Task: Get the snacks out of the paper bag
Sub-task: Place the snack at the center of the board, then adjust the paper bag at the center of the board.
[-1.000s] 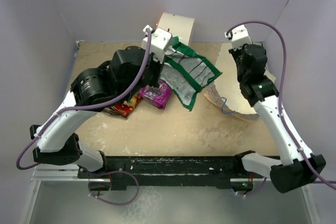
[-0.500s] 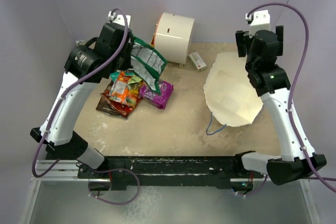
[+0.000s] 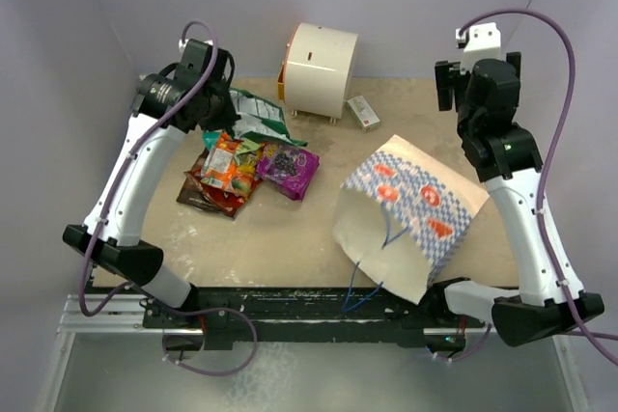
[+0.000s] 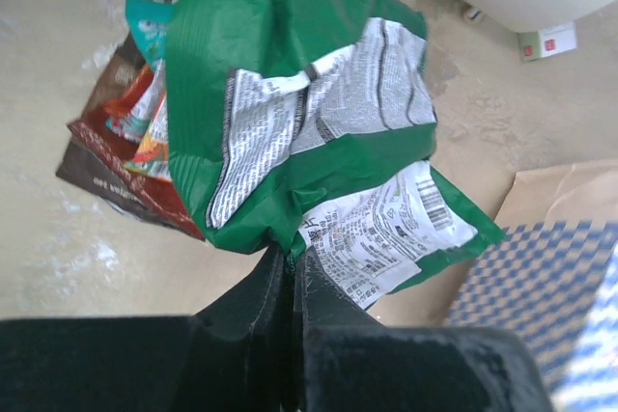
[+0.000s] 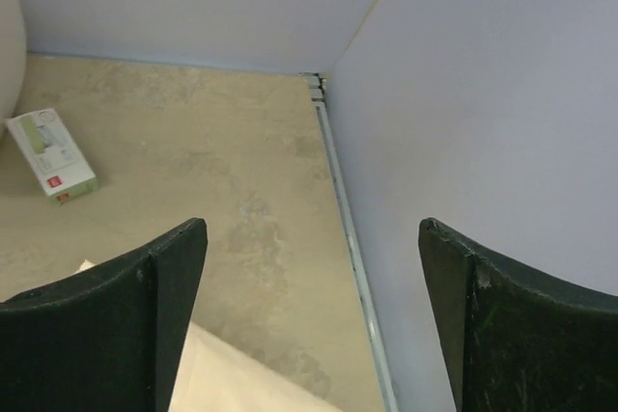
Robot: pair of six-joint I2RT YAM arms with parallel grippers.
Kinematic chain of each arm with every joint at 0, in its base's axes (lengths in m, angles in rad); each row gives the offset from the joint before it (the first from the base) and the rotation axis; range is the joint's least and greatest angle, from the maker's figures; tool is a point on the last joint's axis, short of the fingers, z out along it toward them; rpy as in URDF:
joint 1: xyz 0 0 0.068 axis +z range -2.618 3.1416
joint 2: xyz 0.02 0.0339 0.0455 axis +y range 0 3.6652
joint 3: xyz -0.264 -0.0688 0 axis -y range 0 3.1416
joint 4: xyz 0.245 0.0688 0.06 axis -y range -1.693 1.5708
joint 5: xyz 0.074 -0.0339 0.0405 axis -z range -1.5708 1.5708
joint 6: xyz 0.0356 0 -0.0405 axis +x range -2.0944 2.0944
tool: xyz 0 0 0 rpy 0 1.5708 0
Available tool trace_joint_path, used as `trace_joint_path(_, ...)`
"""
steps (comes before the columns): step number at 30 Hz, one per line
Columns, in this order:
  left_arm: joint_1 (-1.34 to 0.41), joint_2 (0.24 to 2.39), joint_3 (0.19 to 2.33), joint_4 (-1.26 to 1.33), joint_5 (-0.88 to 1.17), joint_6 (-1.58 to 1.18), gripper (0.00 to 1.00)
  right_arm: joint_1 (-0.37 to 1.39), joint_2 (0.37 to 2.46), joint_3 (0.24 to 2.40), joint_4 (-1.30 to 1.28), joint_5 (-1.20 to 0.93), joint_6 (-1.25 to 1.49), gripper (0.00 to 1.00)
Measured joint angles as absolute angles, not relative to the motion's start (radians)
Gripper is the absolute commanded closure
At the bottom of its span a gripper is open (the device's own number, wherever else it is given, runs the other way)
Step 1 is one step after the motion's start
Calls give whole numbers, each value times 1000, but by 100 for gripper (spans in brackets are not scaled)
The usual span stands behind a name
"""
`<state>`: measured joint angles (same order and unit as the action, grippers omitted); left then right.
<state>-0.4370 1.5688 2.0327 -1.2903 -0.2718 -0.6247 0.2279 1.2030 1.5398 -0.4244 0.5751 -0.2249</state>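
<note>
The paper bag, white with blue checks and orange-red logos, lies tipped on the table's right front, its blue string handles trailing toward the near edge. My right gripper hangs open above the back right corner with nothing between its fingers; a corner of the bag shows below it. My left gripper is shut on the edge of the green-and-white packet, held above the snack pile at the left back. In that pile lie an orange packet, a purple one and a dark brown one.
A white cylindrical appliance stands at the back middle. A small white box lies to its right, also seen from the right wrist camera. Lilac walls close the table on the left, back and right.
My right gripper opened and let go of the bag, which dropped and turned toward the front, checked side up. My left arm swung back to the left with the green-and-white packet.
</note>
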Motion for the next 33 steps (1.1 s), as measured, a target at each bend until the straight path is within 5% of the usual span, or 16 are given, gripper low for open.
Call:
trace_joint_path(5, -334, 1544, 1856, -1213, -177, -711, 100, 228, 1190, 1508, -422, 413, -194, 22)
trace_joint_path(14, -226, 1504, 1725, -1121, -139, -759, 100, 422, 1024, 1333, -437, -81, -19, 24)
trace_joint_path(25, -131, 1356, 1419, -869, -136, -914, 100, 672, 1016, 1329, -621, -181, -28, 24)
trace_joint_path(33, -128, 1299, 1335, -808, -134, -1015, 100, 1129, 1079, 1414, -834, -88, 152, 25)
